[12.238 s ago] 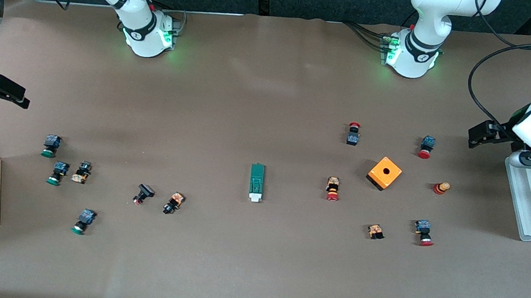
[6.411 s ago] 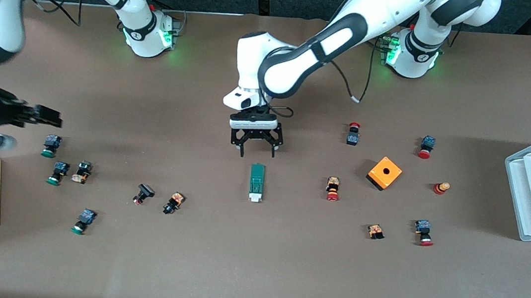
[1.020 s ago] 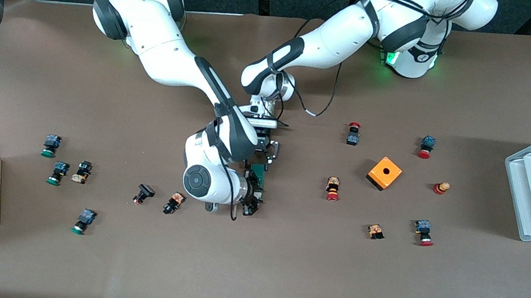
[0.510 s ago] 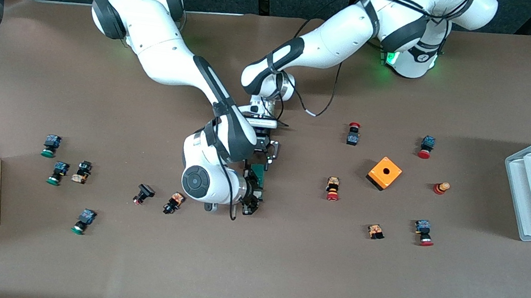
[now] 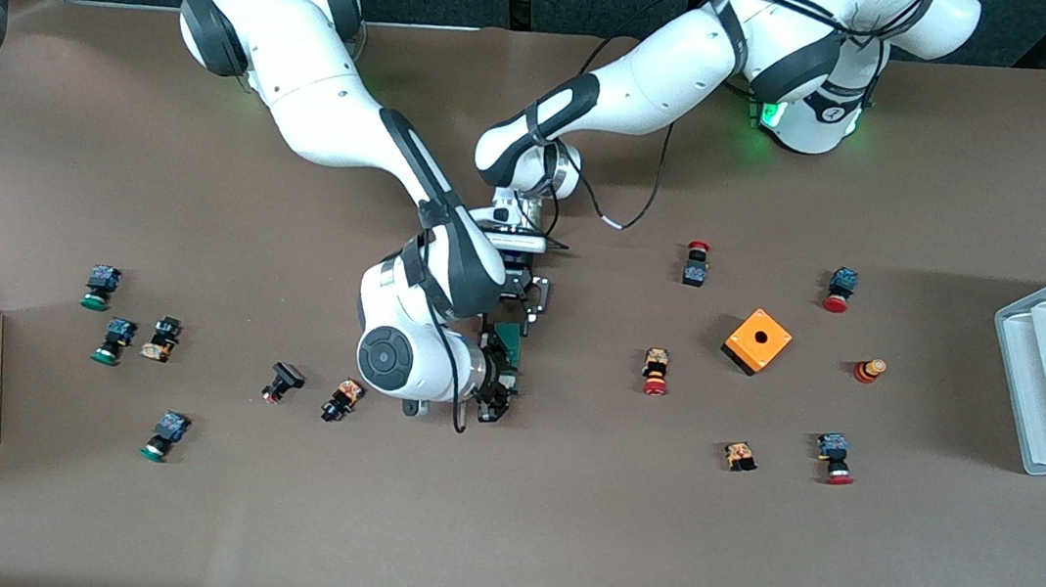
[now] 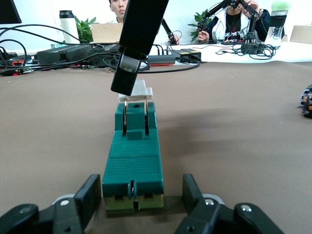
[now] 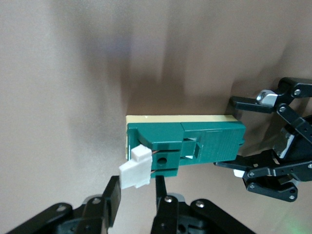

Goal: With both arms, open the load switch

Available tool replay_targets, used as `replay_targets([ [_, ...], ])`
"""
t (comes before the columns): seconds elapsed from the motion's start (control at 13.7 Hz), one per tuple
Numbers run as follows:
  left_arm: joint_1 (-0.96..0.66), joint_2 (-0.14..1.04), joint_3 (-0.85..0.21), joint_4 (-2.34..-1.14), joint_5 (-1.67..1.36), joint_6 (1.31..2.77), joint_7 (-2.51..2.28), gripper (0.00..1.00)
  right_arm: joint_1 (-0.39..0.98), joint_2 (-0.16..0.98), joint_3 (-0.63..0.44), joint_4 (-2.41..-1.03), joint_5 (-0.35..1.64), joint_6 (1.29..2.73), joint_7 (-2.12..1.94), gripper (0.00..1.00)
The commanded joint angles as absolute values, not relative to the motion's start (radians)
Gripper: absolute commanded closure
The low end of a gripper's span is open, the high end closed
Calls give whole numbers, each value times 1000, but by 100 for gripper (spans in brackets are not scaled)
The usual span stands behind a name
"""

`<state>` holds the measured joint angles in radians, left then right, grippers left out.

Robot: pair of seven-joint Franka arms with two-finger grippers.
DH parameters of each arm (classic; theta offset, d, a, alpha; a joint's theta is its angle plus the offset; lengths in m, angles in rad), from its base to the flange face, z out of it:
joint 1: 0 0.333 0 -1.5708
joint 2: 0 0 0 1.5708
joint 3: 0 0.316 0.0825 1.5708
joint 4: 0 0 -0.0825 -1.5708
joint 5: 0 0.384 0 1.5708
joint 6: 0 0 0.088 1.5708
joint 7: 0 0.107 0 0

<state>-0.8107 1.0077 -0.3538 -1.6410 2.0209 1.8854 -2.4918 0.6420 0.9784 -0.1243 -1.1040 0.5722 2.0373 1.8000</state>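
Pictured mid-task on the brown counter [image 5: 555, 533]: slim dark-green rectangular plastic load switch [image 6: 134, 161], lying flat between two tools. Left tool [image 6: 141, 197] with its fingers around the plain end, low by the cream base. Right tool [image 7: 136, 192] at the other end, open around the small white block [image 7: 134, 170] that stands out of the green body. Judged to be the opening step itself, with no pull visibly made yet.

To do it well: hold the left tool motionless as the anchor, pinning the body down on the counter. Draw the white block with the right tool away from the left tool, slowly, along the way it gives, without twisting the whole switch. Watch for the small block slipping out of the pinch.

No brand, label or lettering legible on the switch or on either tool.
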Motion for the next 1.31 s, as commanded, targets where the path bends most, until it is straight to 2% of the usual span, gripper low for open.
replay_targets([
  [0.0,-825,1048,-345,-1620,2029,1890,-2507,23,641,943,-120,-1126,560,1980,1795,65],
  [1.24,-825,1046,-345,-1620,2029,1890,-2507,23,647,900,-120,-1172,549,1964,1770,69],
])
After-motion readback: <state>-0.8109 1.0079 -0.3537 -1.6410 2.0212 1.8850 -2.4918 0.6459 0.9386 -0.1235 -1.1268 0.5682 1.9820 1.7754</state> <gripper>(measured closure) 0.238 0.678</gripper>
